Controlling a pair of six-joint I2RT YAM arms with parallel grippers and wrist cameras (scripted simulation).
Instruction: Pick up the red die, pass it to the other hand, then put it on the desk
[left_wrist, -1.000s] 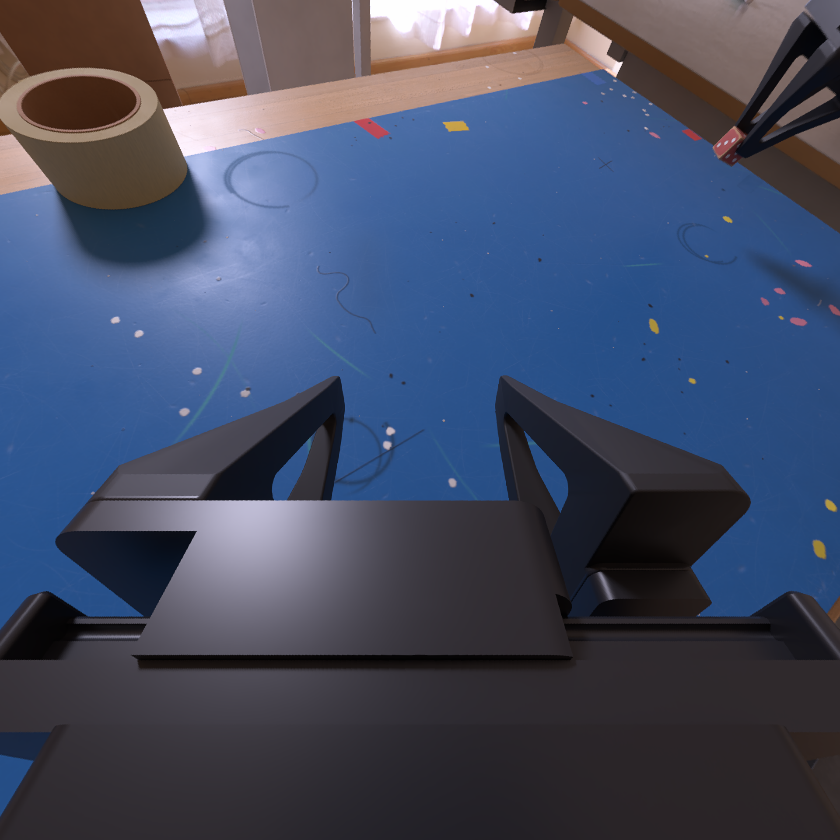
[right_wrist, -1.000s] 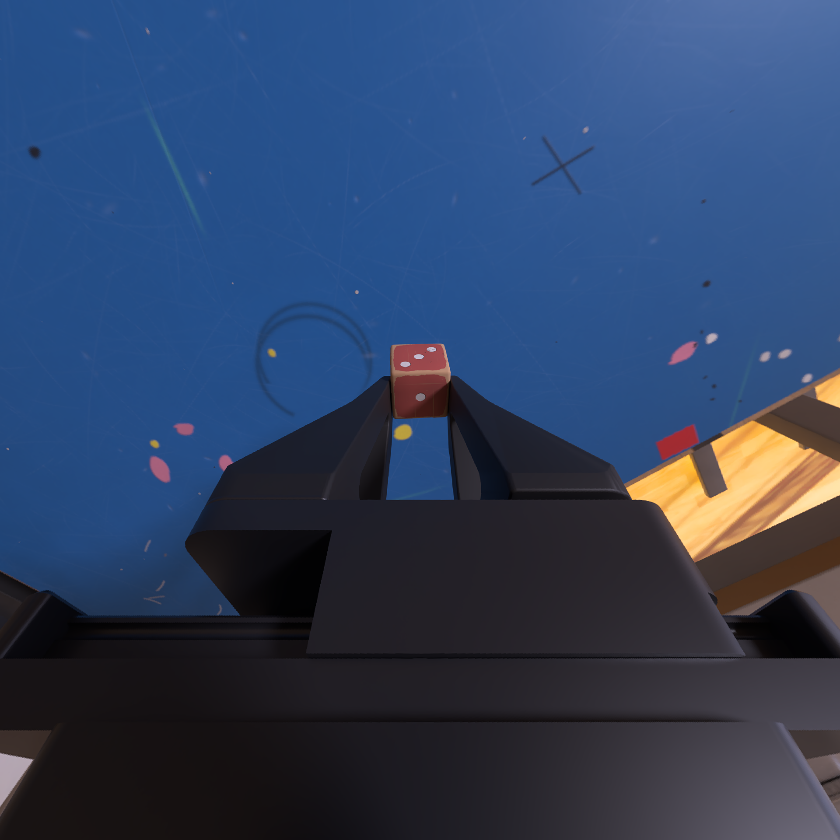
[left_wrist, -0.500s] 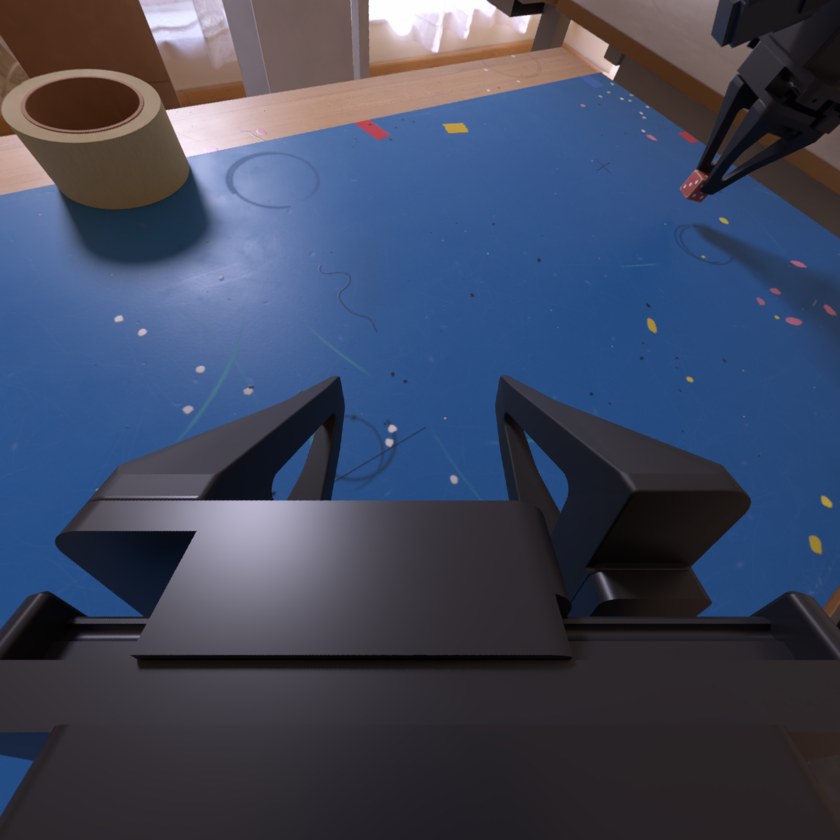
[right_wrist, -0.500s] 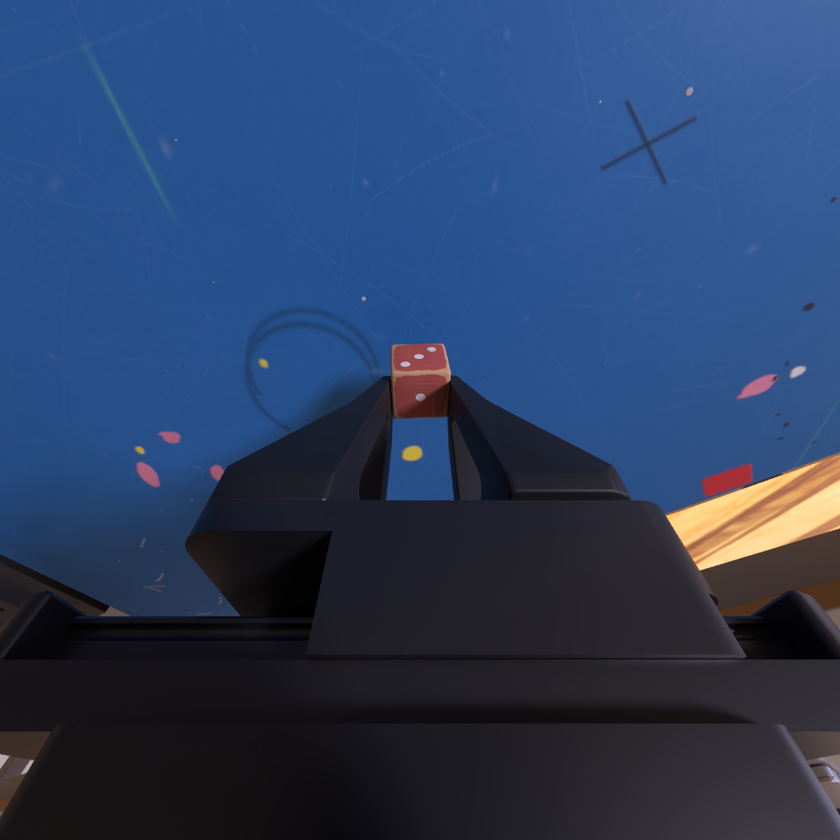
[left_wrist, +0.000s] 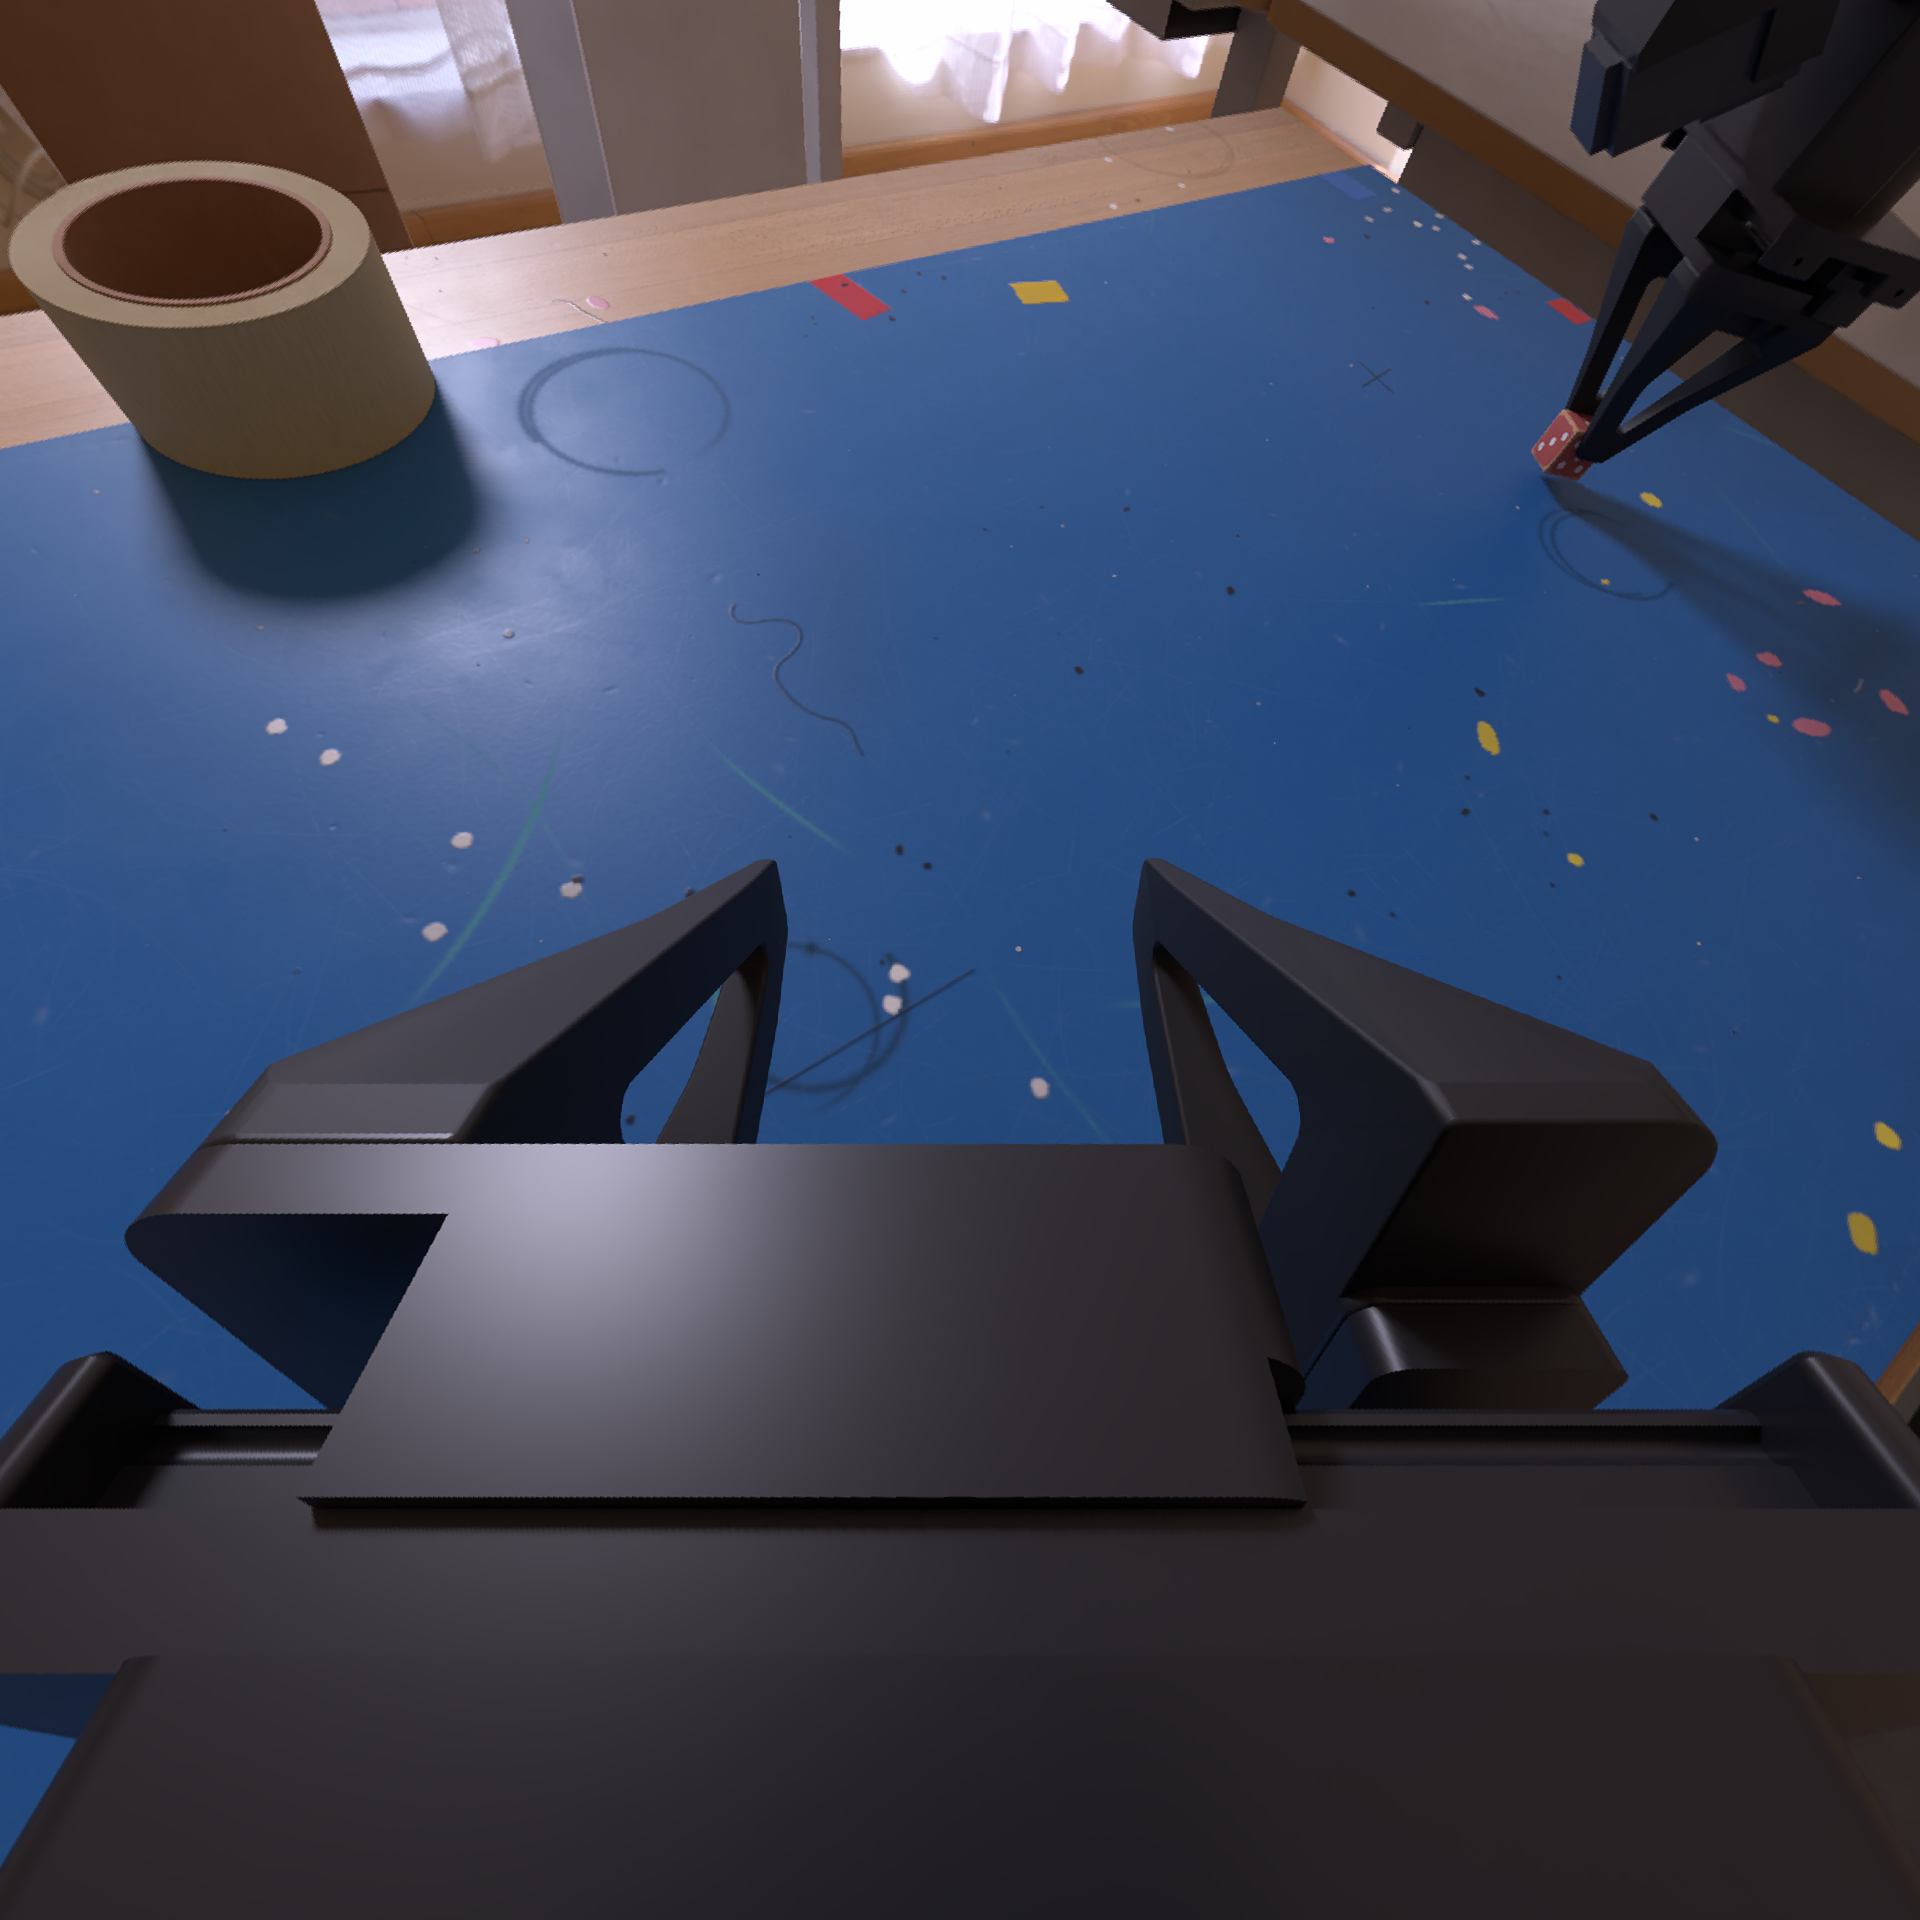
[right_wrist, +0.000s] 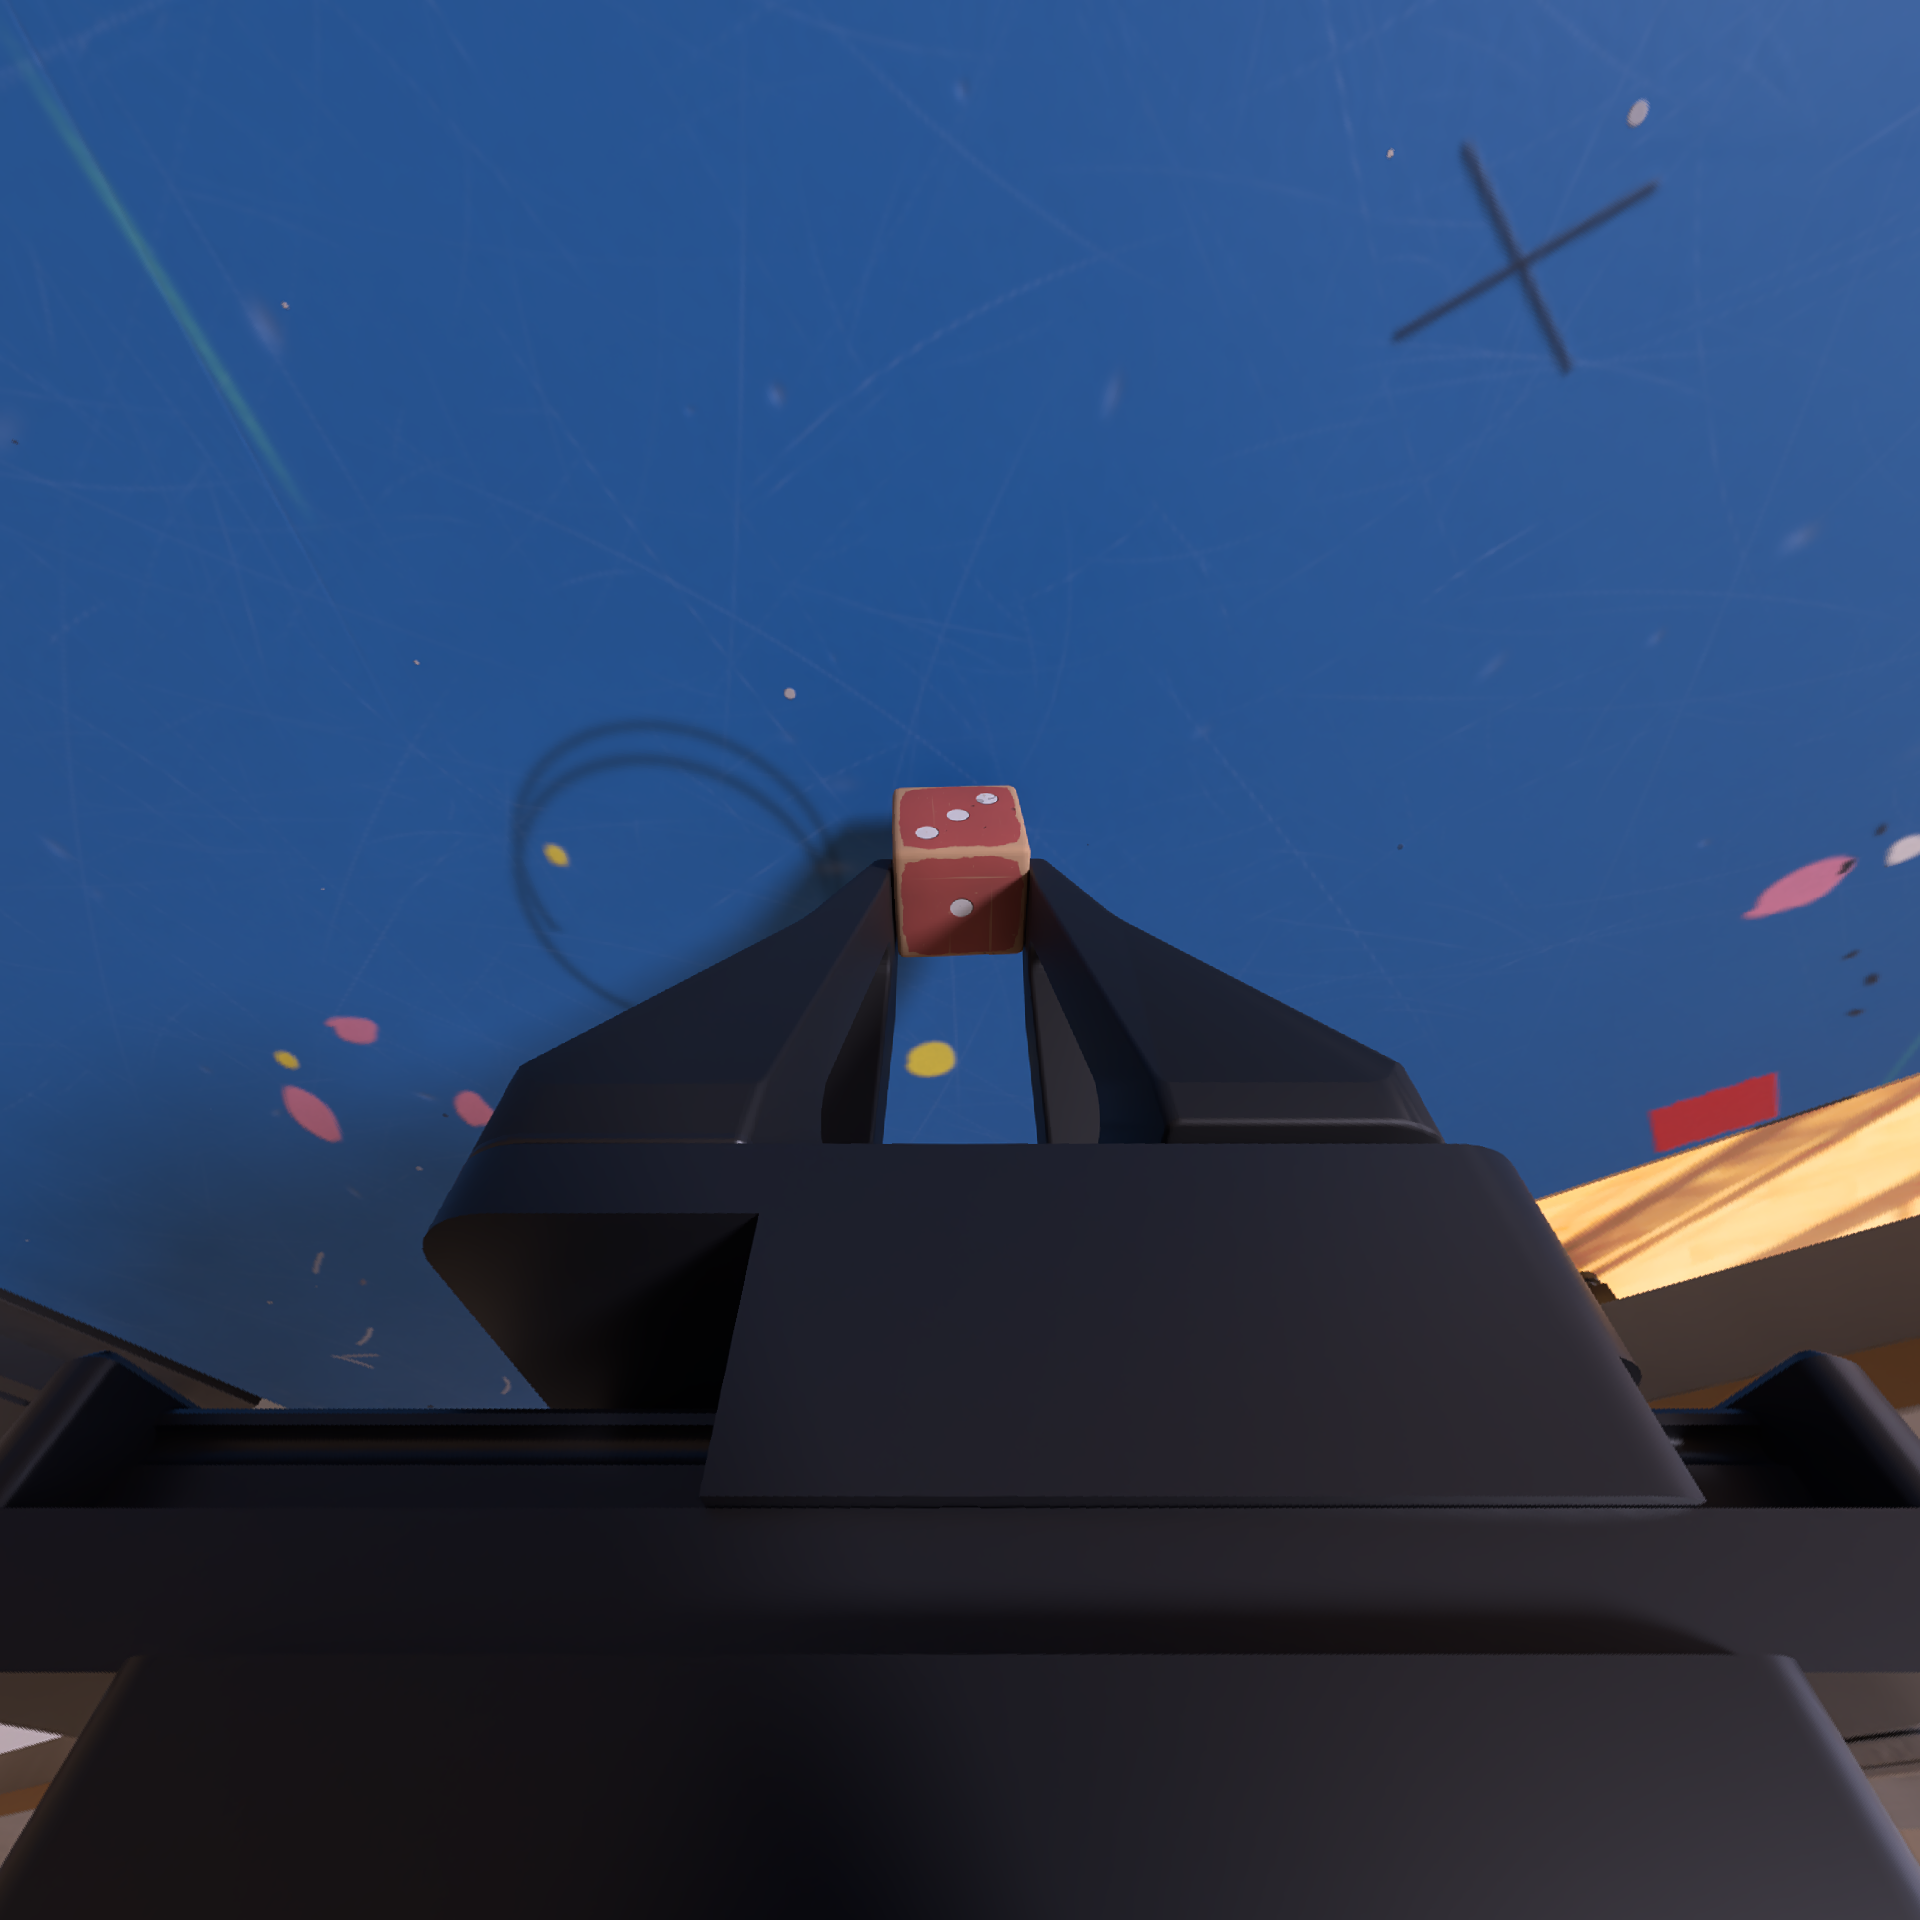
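Observation:
The red die (right_wrist: 959, 871) with white pips is pinched between the tips of my right gripper (right_wrist: 959, 883), just above the blue desk mat (right_wrist: 935, 416). In the left wrist view the die (left_wrist: 1562, 445) shows at the far right, held by the right gripper (left_wrist: 1579, 442) close over the mat, with its shadow right beneath. My left gripper (left_wrist: 958, 883) is open and empty, hovering over the middle of the mat (left_wrist: 935, 623), far from the die.
A large roll of tan tape (left_wrist: 223, 312) stands at the mat's back left. A wooden desk edge (left_wrist: 831, 229) runs along the back, and the wood (right_wrist: 1745, 1195) shows at the right in the right wrist view. Paint specks and pen marks dot the mat.
The right gripper has come down toward the mat with the die still held. The left gripper has stayed open and in place.

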